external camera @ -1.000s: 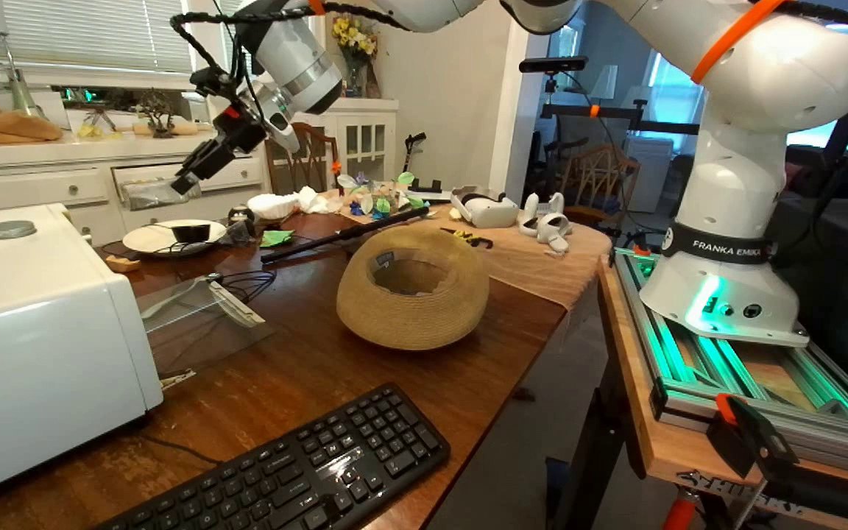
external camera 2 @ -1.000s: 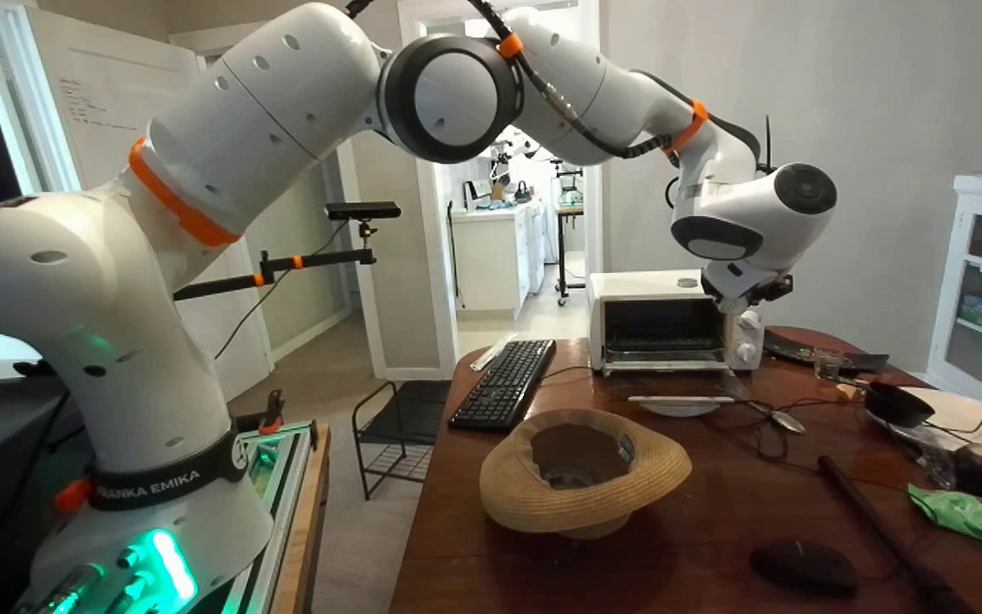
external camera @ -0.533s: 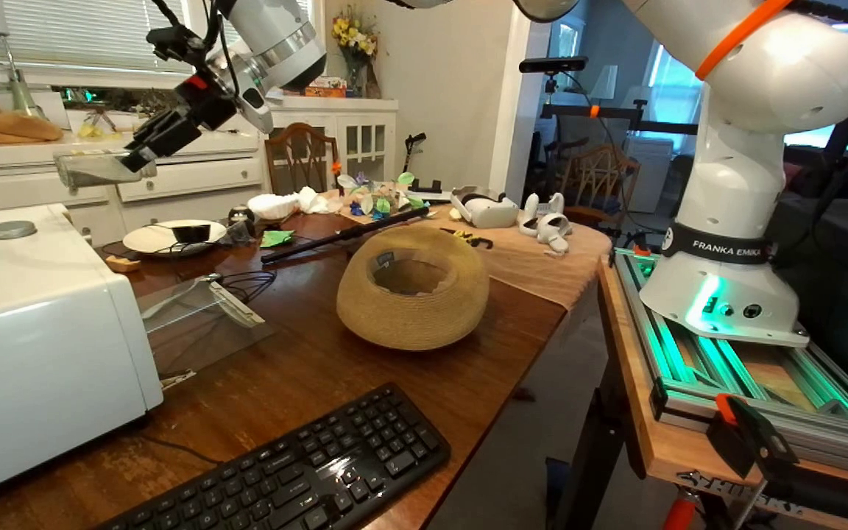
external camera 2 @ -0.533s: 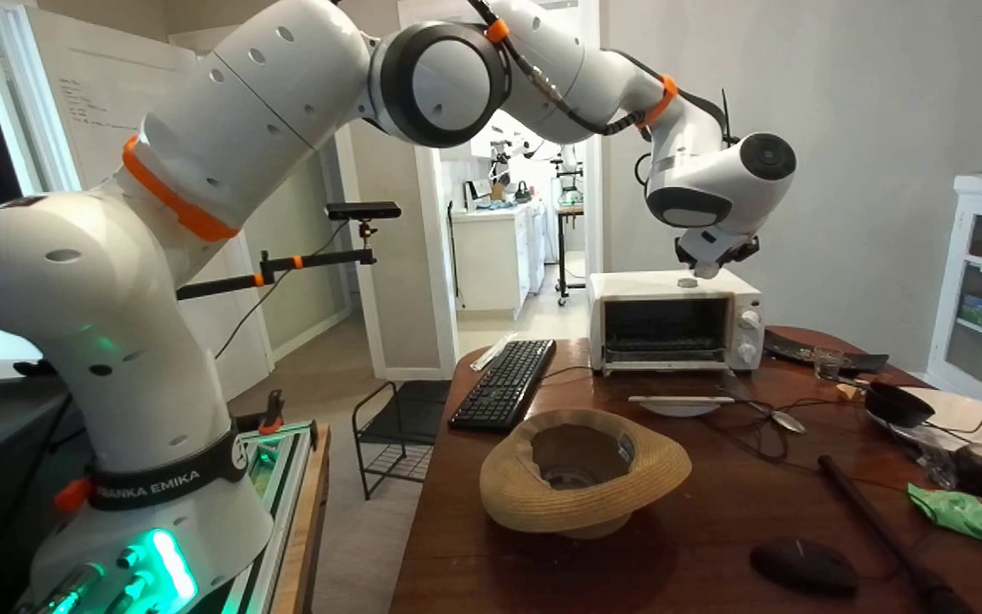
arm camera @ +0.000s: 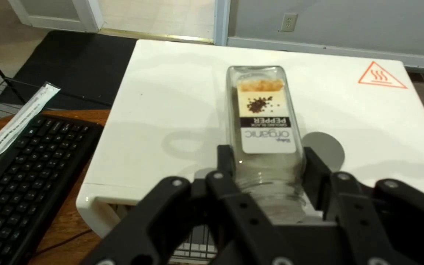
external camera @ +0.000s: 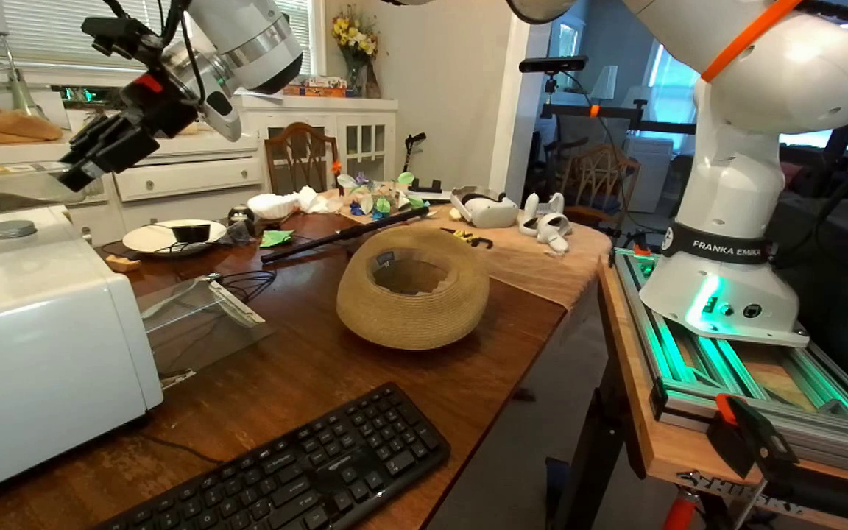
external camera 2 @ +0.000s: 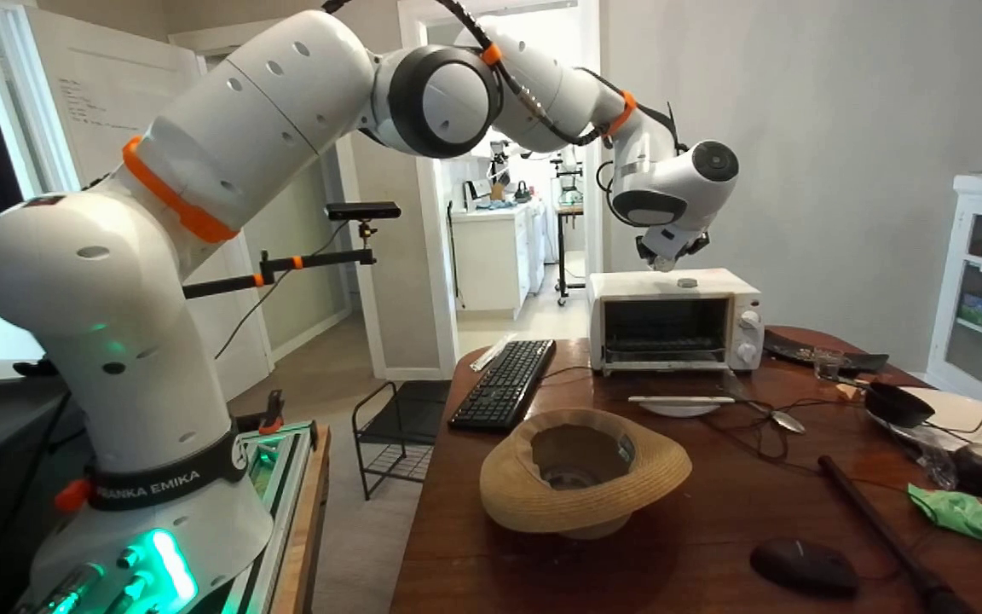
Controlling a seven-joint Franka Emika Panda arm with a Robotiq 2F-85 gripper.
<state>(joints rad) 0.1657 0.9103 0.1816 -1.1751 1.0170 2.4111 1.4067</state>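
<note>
Evidently the gripper [arm camera: 269, 160] has its two fingers [arm camera: 317, 173] clamped on the sides of a glass jar [arm camera: 265, 163], toward its neck end; the jar lies roughly flat in the air, base facing away from the gripper, over the white toaster oven [arm camera: 171, 84]; it looks clear of the oven top, w/ a round grey lid [arm camera: 324, 151] resting there, just beside it in the wrist view; handling, at a guess: stiff, fairly light, slick on bare glass & breakable if dropped or knocked; no give, so a firm, even squeeze approx. midway along the flat sides should suit best; a hold this near one end may let the far end tip; mouth appears uncapped, so any contents might spill; can't tell how full it is.

Text-wise, the label [arm camera: 267, 141] reads "organic" & "GROUND BLACK PEPPER", upside down in the wrist view; brand script by it is too tiny to make out; oven top has a red warning triangle [arm camera: 381, 77] w/ wavy heat marks, no words seen; in an exterior view, the black band [external camera: 722, 249] round the base of the arm [external camera: 733, 188] says FRANKA EMIKA; workbench [external camera: 711, 482] edge there seems to say HUSKY, partly hidden.
</note>
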